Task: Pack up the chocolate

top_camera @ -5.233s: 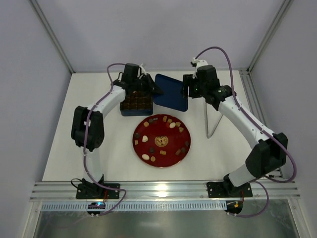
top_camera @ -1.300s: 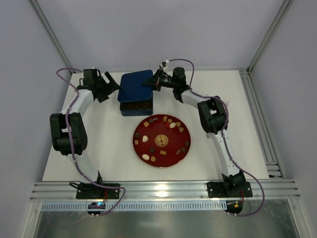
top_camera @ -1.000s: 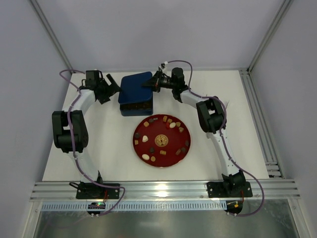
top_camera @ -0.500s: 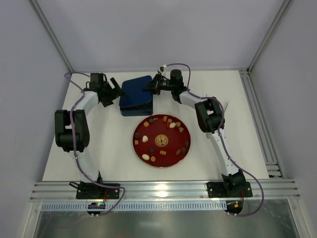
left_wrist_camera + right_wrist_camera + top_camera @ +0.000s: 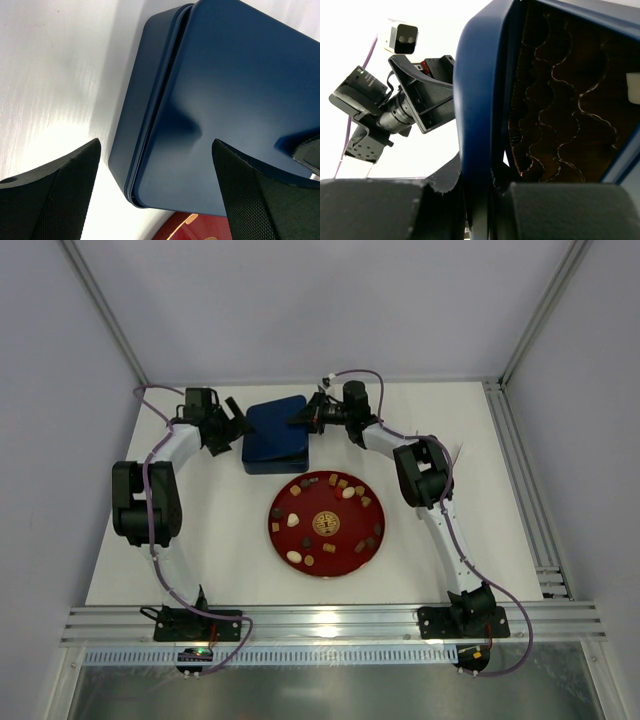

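Observation:
Several bite-size pieces of chocolate (image 5: 347, 493), dark, light brown and cream, lie on the red plate (image 5: 326, 545). Behind it stands the dark blue tin (image 5: 262, 462) with its lid (image 5: 275, 428) lying over it, slightly askew, hiding most of the inside. My right gripper (image 5: 306, 418) (image 5: 482, 200) is shut on the lid's right rim (image 5: 477, 125); the tin's brown tray shows under the lid. My left gripper (image 5: 237, 427) (image 5: 155, 200) stands open at the tin's left side, its fingers (image 5: 50, 200) straddling the lid (image 5: 240, 100) and tin wall (image 5: 132, 135).
The red plate's edge (image 5: 192, 227) lies just beyond the tin's near corner. A metal rail (image 5: 520, 470) runs along the table's right side and another (image 5: 330, 625) along the front. The left arm's wrist camera (image 5: 400, 37) faces the right gripper.
The right gripper has lowered the lid down over the tin, covering the chocolates inside. The left gripper has moved left, to the tin's left side.

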You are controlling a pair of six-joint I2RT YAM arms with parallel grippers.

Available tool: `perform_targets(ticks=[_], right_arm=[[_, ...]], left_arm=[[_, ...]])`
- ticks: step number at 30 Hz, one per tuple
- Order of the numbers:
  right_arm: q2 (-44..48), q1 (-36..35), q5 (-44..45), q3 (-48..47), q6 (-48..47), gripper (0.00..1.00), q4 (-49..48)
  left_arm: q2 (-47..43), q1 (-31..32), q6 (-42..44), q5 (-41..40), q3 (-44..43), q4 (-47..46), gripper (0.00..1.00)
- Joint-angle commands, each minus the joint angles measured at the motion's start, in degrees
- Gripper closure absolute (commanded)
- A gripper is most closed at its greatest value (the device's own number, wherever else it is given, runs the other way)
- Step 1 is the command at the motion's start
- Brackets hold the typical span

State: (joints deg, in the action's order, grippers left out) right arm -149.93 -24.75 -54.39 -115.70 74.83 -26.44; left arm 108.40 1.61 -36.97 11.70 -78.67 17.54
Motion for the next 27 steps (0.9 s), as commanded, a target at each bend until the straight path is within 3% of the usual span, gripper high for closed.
perform_targets(ticks=[1, 18, 27], right_arm=[[1.39, -0.21, -1.33, -1.02, -1.0, 0.8, 0.86], [5.35, 1.99, -1.33, 4.87, -1.0, 0.66, 1.12], [6.75, 2.6, -0.8, 4.78, -6.62, 0.62, 8.94]], left_arm=[[0.15, 0.24, 0.85, -0.89, 0.01, -1.19, 0.11], [0.85, 0.24, 1.2, -1.51, -0.34, -0.31, 0.11], [0.94, 0.24, 1.38, -1.42, -0.43, -0.22, 0.11]])
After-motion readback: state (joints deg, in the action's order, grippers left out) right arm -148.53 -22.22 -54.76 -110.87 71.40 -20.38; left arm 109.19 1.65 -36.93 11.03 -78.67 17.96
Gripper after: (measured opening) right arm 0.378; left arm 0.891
